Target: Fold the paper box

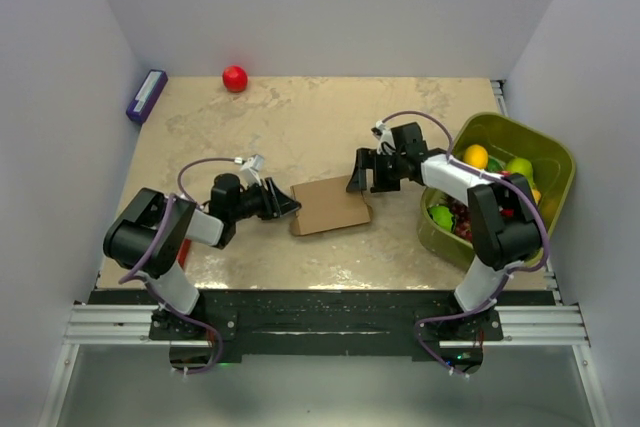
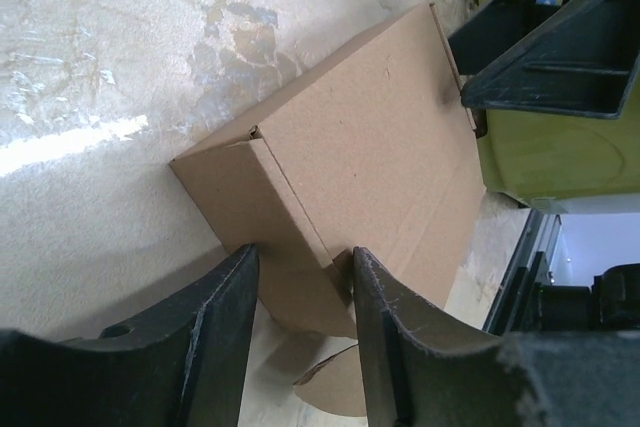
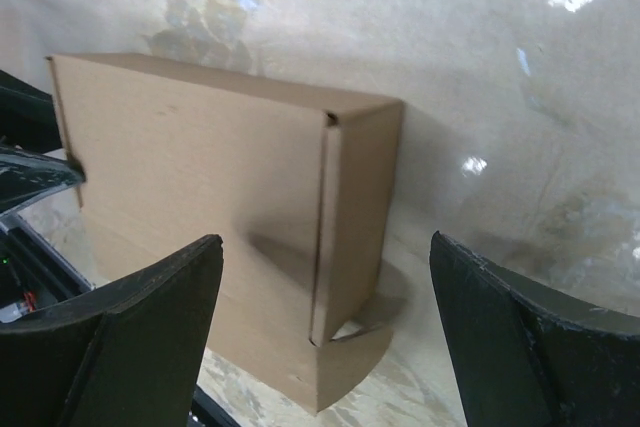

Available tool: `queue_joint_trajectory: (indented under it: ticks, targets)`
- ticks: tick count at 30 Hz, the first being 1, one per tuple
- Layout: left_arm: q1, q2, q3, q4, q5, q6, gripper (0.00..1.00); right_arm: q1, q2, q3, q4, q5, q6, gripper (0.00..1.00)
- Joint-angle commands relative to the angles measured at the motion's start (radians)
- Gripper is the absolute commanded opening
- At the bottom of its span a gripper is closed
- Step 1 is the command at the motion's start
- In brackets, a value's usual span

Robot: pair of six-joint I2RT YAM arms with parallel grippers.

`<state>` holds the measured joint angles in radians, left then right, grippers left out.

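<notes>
At the far left edge of the table (image 1: 300, 112) lay a small purple box (image 1: 146, 95). A red ball (image 1: 235, 78) sat near it, by the back wall. Both were well apart from the arms.

The left gripper (image 1: 288, 203) was low over the table and pointed to the right. It was at the left end of the paper box (image 1: 332, 207). In the left wrist view, its two black fingers (image 2: 225, 327) stood part way apart. The near end wall of the box was between them. I could not tell if they were pressing on the cardboard or just sitting beside it.

The paper box lay in the middle of the table, between the two grippers. It was plain brown. Its big top side was flat and its side walls were folded. A small rounded tab stuck out at one bottom corner.

The right gripper (image 1: 360, 175) was at the right end of the box, just above it. Its jaws were spread wide and they held nothing.

At the far right stood a green bin (image 1: 520, 127). It had toy fruit (image 1: 476, 155) inside.
</notes>
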<state>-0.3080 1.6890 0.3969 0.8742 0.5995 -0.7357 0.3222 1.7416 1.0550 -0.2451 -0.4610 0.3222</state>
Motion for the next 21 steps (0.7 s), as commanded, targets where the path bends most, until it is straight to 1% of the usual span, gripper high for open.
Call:
queue_joint_trajectory:
  ticks: [1, 4, 7, 11, 12, 17, 21]
  targets:
    - [0.001, -0.038, 0.002, -0.046, -0.07, 0.068, 0.46, 0.015, 0.044, 0.065, -0.037, 0.025, -0.015, 0.88]
    - [0.009, -0.06, -0.006, -0.05, -0.079, 0.073, 0.46, 0.054, 0.053, 0.095, -0.066, 0.076, -0.028, 0.88]
    - [0.017, -0.077, -0.013, -0.052, -0.087, 0.076, 0.45, 0.064, 0.068, 0.112, -0.068, 0.079, -0.022, 0.88]
    - [0.026, -0.112, -0.026, -0.061, -0.102, 0.078, 0.45, 0.066, 0.116, 0.111, -0.053, 0.026, -0.011, 0.88]
    - [0.029, -0.123, -0.03, -0.067, -0.104, 0.079, 0.45, 0.069, 0.121, 0.1, -0.03, -0.008, -0.006, 0.88]
    - [0.043, -0.218, -0.046, -0.13, -0.118, 0.091, 0.45, 0.109, 0.136, 0.068, 0.041, -0.071, 0.043, 0.88]
    - [0.066, -0.294, -0.091, -0.175, -0.13, 0.099, 0.51, 0.141, 0.16, 0.068, 0.11, -0.105, 0.089, 0.87]
